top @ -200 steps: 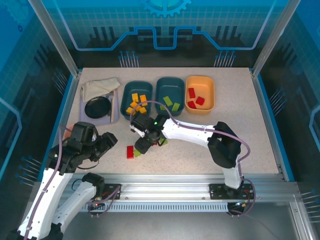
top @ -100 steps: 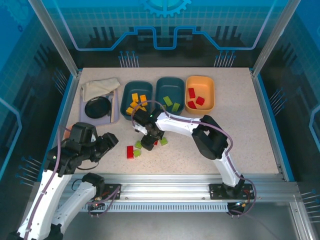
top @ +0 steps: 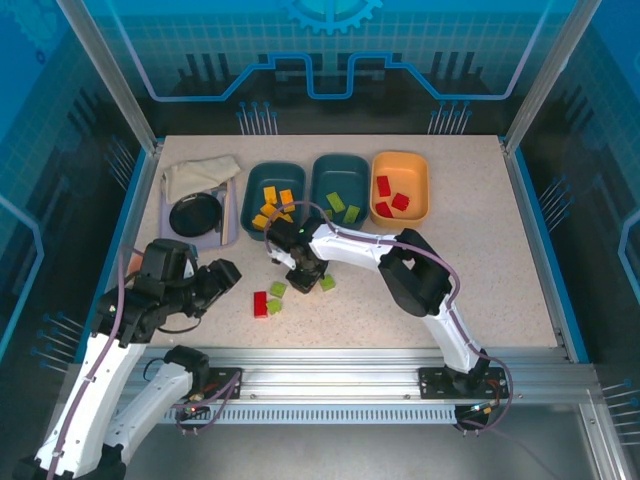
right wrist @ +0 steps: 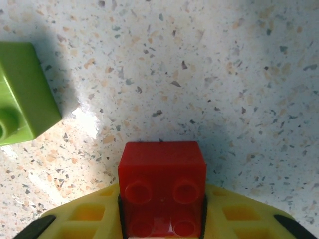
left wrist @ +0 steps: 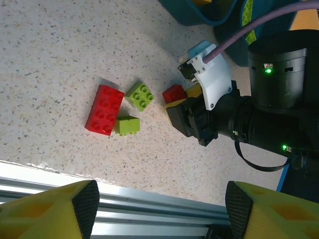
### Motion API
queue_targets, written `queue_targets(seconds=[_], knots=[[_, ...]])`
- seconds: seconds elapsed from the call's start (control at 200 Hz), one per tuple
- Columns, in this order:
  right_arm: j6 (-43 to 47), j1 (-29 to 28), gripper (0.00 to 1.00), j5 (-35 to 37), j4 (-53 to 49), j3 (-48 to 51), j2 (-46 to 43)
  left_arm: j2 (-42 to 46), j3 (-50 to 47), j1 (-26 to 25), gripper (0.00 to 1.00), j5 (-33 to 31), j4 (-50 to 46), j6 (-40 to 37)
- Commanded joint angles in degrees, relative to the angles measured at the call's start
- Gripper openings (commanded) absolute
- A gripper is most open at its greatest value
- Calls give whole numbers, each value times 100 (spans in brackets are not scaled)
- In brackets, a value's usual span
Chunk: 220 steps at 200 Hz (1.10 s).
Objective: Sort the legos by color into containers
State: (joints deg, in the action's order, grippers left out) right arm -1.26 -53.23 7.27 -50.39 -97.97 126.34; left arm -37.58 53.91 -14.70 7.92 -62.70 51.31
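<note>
Sorting is running well past halfway: orange-yellow legos (top: 272,205) are lying in the left teal tub (top: 275,166), green ones (top: 340,205) in the middle teal tub (top: 340,158), and red ones (top: 390,200) in the orange tub (top: 400,155). The right pincer (right wrist: 162,211) is clamping a small red brick (right wrist: 162,174) low against the table (top: 480,260), while 1 oblong red brick (left wrist: 104,109) and 3 green bricks (top: 278,289) are lying loose nearby. The left pincer (left wrist: 159,209) is hanging wide and empty over them.

black dish (top: 195,212), pale cloth (top: 200,175) (crumpled), lavender tray (top: 200,243)
</note>
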Motion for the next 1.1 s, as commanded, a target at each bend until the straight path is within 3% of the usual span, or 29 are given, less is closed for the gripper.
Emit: queue_targets(seconds=[0.0,0.18,0.425,0.695,1.095], knots=[[-105,147,32,113,29,-143,-268,-61,6,-15,72,269,228,19],[-589,764,30,200,111,6,-1354,-404,-51,-15,72,630,859,222],[-1350,2424,29,172,127,105,-1973,-1859,204,-472,72,972,2488,615],[-2112,3869,29,207,-33,-1042,-828,-3709,1227,-1098,72,872,3632,725],[-2222,4554,32,115,-883,-3729,1559,-5408,2780,-1349,71,720,3532,425]])
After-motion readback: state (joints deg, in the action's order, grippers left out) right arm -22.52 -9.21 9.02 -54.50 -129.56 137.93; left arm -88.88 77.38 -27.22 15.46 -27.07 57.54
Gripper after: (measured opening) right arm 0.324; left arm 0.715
